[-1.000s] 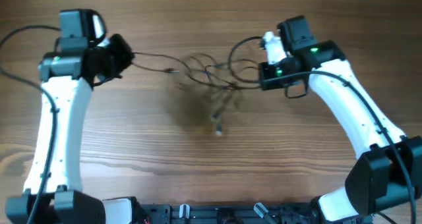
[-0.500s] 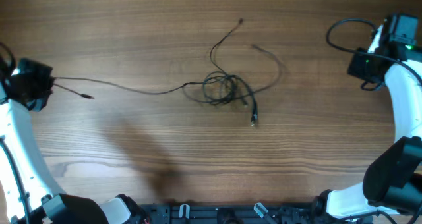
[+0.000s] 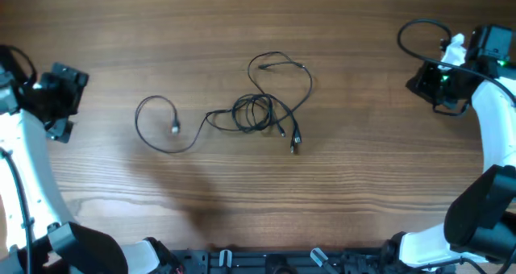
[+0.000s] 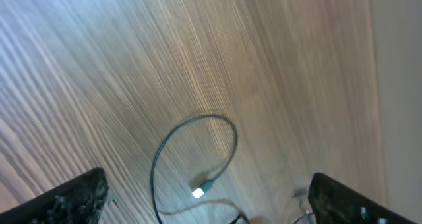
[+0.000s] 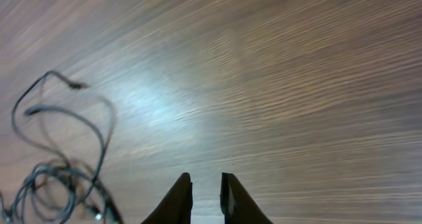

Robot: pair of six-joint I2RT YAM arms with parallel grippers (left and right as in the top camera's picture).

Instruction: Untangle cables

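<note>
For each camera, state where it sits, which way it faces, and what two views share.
Overhead: above the table, looking straight down; cables between left gripper and right gripper.
Left wrist: slanting tablewards; its fingers frame a cable loop.
Right wrist: slanting tablewards; its fingers bottom centre.
Shared: both wrist views catch the cables.

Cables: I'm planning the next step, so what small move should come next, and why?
Probably lower the open, empty left tool onto the loose loop left of the knot and grip it: that strand lies free, nearest this tool, while the rest is bunched.
</note>
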